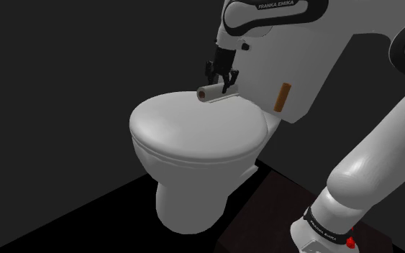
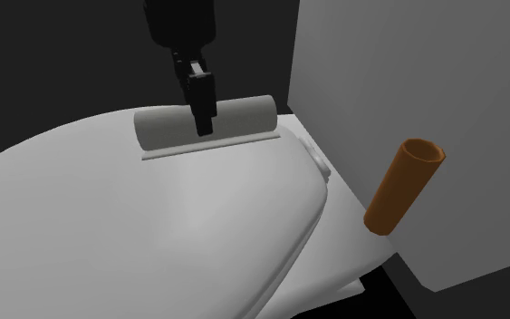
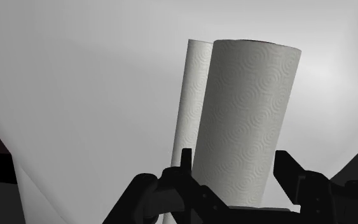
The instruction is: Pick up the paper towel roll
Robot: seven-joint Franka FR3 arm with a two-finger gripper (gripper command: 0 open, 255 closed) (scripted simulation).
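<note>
A white embossed paper towel roll [image 2: 244,116] lies on its side at the back of the closed toilet lid [image 2: 153,227], a loose sheet trailing beneath it. My black gripper [image 2: 203,113] comes down over the roll's middle. In the wrist view its fingers [image 3: 285,168] stand open on both sides of the roll [image 3: 247,108], not yet clasping it. In the shoulder view the gripper [image 1: 226,80] sits at the roll [image 1: 209,92] just above the lid's [image 1: 193,129] rear edge. Whether the roll touches the lid I cannot tell.
A brown cardboard tube [image 2: 404,185] sticks out from the grey block behind the toilet, to the second exterior view's right of the roll; it also appears in the shoulder view [image 1: 283,96]. The white toilet bowl [image 1: 186,201] stands on a dark floor. My stand [image 1: 265,223] is at lower right.
</note>
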